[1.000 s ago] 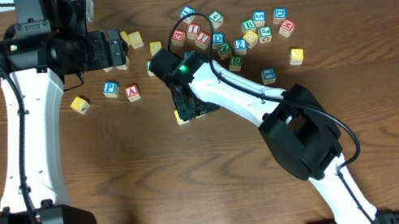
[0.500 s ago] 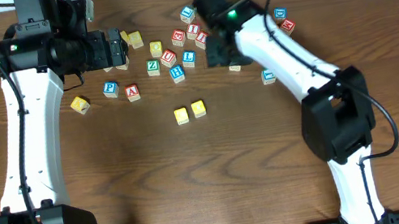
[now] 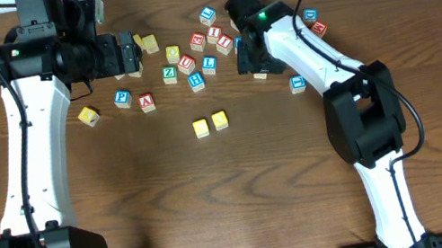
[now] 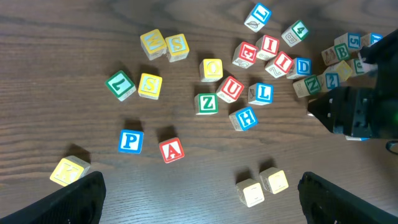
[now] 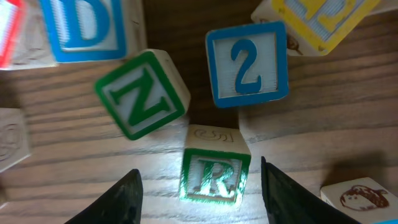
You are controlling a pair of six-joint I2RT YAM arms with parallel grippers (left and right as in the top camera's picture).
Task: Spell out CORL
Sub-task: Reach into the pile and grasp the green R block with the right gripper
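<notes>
Squarely between the spread right fingers (image 5: 121,200) sits the green R block (image 5: 214,174), its letter upright; left fingers (image 4: 74,199) spread too.

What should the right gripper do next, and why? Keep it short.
Probably close the right gripper on the green R block: it is open and straddles that block, and two yellow blocks already sit side by side mid-table, so R looks like the third letter.
</notes>
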